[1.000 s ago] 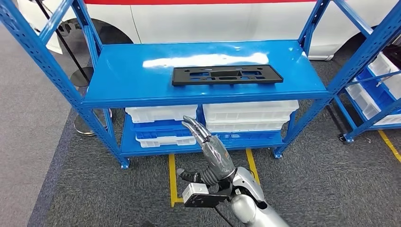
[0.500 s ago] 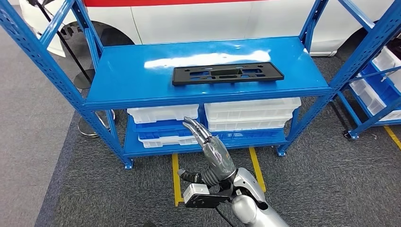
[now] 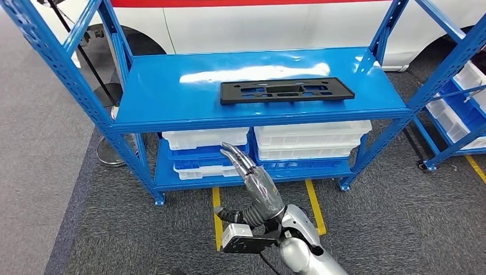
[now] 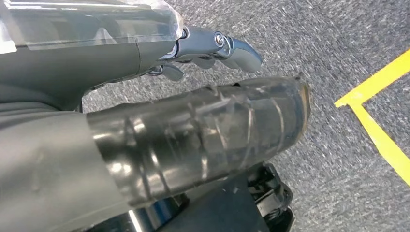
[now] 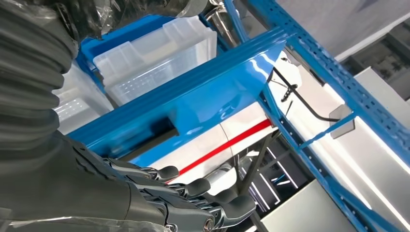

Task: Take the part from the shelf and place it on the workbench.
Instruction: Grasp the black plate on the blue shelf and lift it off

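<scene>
Nearest to us, our right robot hand (image 3: 254,177) rises on its silver arm over the grey carpet (image 3: 372,229), its dark fingers (image 3: 235,156) stretched out together toward the shelf and clasping nothing; a clear film wraps its ribbed grey cover. In the left wrist view our left robot hand (image 4: 193,130) hangs above the same speckled carpet, its thick thumb taped in glossy film and its dark metal fingers (image 4: 227,46) loosely bent with nothing in them, next to an angled yellow floor line (image 4: 377,125). Yellow floor tape (image 3: 216,215) also runs under the raised arm. Beyond it stands the blue steel shelf (image 3: 172,103), its uprights punched with holes and its top deck smooth and glossy with a pale glare. On the lower level sit stacked white plastic bins (image 3: 309,140), ribbed and translucent, beside blue ones. The part (image 3: 286,90), a flat black rectangular plate with several cut-out slots, lies lengthwise on the top deck, toward its right half, untouched and well apart from either robot hand. A second blue rack with white bins (image 3: 458,109) stands at the right. Behind the shelf is a white car body (image 3: 275,23) with a red stripe. Against the earlier frames, the whole scene has slid slightly rightward, so our camera has turned; the right robot hand keeps its pose.
</scene>
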